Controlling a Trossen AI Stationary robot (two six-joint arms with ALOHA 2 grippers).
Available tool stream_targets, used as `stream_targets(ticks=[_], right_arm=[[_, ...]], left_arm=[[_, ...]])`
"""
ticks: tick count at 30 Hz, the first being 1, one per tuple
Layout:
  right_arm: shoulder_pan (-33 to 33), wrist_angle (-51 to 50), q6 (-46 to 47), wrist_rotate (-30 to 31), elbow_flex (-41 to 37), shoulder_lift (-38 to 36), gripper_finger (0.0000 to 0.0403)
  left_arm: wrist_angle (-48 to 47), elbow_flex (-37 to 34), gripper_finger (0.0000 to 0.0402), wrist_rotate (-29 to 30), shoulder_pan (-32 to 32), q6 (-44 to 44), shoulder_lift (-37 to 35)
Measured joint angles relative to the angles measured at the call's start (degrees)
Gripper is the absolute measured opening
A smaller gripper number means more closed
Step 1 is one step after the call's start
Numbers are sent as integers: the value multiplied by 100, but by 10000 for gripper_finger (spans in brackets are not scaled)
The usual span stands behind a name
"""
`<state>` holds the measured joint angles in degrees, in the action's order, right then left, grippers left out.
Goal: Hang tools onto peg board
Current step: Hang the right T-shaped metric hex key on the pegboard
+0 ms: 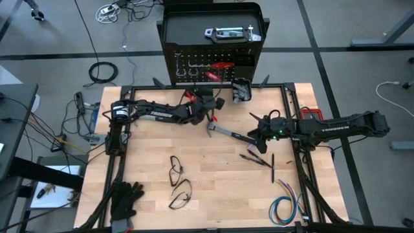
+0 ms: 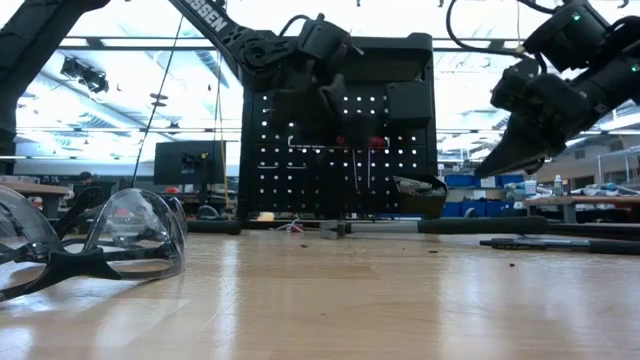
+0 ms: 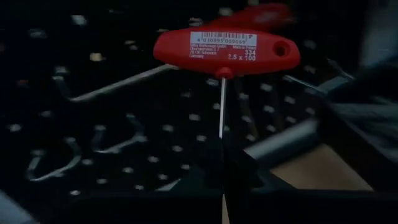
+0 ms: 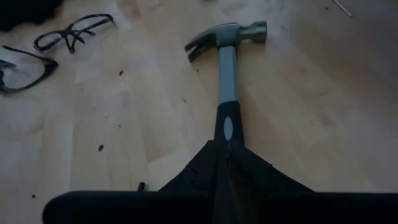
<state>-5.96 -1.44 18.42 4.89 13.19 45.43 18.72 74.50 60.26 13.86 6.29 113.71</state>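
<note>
At centre right of the high view, the right gripper hovers over a hammer's handle, the head pointing up-left toward the peg board, where the left gripper pinches a red T-handle key.

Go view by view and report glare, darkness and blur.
Low view: bright windows backlight the black perforated peg board; clear safety glasses loom blurred. Left wrist view: dark, only the red T-handled hex key sharp. Right wrist view: evenly lit, steel claw hammer crisp.
</note>
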Motion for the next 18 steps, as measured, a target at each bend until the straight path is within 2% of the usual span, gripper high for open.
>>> stream_targets(ticks=[9,18], right_arm=[[0,227,-1,-22,-76,-2,46],[0,267,-47,-44,-76,-2,46]], left_arm=[[299,0,0,5,538,350,0],[272,2,0,-644,988,642,0]])
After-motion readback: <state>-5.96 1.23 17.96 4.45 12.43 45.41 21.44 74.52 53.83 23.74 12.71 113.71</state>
